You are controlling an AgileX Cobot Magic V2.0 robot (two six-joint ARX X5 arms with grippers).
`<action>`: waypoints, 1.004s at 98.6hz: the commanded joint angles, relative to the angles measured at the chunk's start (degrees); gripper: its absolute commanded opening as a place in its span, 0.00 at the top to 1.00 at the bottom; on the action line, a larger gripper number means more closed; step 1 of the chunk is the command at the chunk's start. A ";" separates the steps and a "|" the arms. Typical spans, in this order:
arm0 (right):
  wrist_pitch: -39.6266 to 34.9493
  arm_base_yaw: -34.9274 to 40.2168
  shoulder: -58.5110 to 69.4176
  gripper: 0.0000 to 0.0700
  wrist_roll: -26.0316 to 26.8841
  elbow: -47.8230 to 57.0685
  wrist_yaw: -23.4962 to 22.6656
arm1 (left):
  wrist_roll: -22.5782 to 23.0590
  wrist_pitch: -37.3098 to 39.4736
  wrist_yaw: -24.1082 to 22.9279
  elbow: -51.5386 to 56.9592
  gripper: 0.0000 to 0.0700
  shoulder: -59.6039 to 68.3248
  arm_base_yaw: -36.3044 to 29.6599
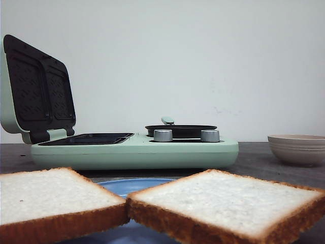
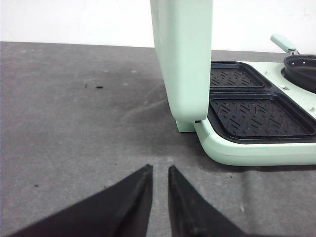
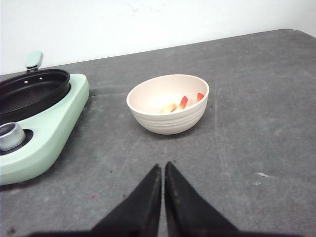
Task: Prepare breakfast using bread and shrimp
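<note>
Two slices of bread lie close in front, the left slice and the right slice, both resting on a blue plate. The shrimp are small orange-pink and whitish pieces inside the beige ribbed bowl, which is also at the right in the front view. My right gripper is shut and empty over the table, short of the bowl. My left gripper is shut but for a narrow slit, empty, over bare table beside the sandwich maker's open lid. Neither gripper shows in the front view.
A mint-green sandwich maker stands mid-table, its lid raised at the left over two black grill plates. A small black pan with a green handle sits on its right end, behind two silver knobs.
</note>
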 commanded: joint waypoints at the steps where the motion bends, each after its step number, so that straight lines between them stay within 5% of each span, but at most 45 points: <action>1: 0.59 -0.02 -0.04 1.00 0.55 -0.26 -0.02 | -0.39 -0.20 -0.13 -1.05 0.98 -0.11 -0.13; 62: 0.59 -0.02 -0.04 1.00 0.55 -0.26 0.00 | -0.48 -0.20 0.04 -1.05 0.98 -0.11 -0.13; 85: 1.11 -0.11 -0.04 1.00 0.31 -0.26 0.50 | -7.08 -0.22 0.04 -1.05 0.98 -0.11 -0.13; 99: 4.85 -0.09 -0.04 1.00 0.37 -0.26 0.33 | -7.32 -0.22 0.04 -1.03 0.98 -0.11 -0.13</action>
